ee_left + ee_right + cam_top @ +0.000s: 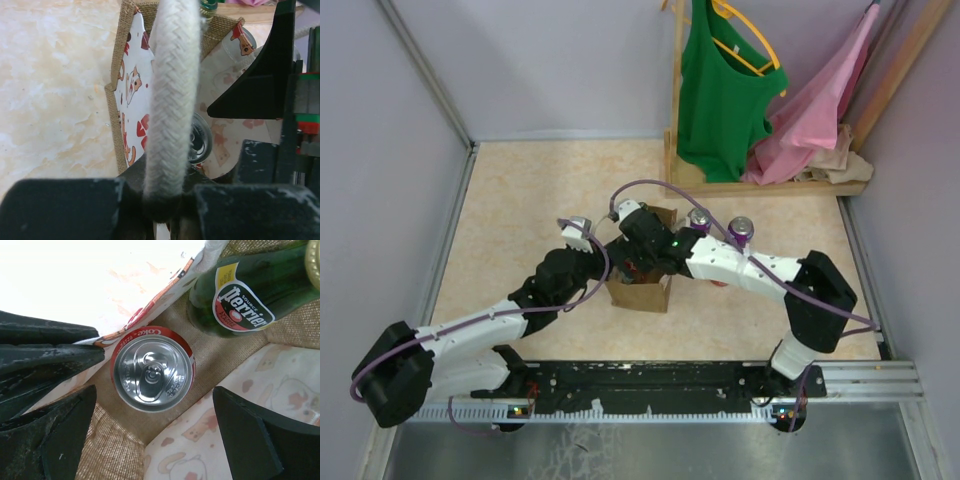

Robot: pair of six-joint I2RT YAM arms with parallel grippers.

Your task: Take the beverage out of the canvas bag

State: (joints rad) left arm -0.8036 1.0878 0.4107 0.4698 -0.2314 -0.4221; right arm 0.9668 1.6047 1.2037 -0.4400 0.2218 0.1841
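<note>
My right claw [155,391] hangs over the open mouth of the canvas bag [638,292], and through its camera I look straight down inside. Right between the fingers a Coke can [152,372] stands upright on the woven floor, silver top and pull tab facing me. Just past the can, up and to the claw's right, a green Perrier bottle [245,292] leans across the bag's corner with its label showing.

The right claw is spread wide. One finger sits on each side of the can with a gap on both sides, and it has hold of nothing. I can't tell how deep the tips sit below the rim.

My left claw [167,202] is closed tight on the white loop handle [170,100], and the braided cord rises straight up from between its fingers. The bag stands just ahead of it, and a sliver of the can's top shows behind the cord.

Room inside is tight. The printed lining [235,390] presses against the can on the claw's left, and the bottle is just beside it on the far side.

Beyond the right claw, a purple can [698,218] and a second purple can [741,230] stand on the worktop [520,220] beside that arm. Farther off is the wooden clothes rack [770,187], carrying a green top [720,100] and a pink garment [820,110]. Left of the left claw, the worktop runs on to the wall.
</note>
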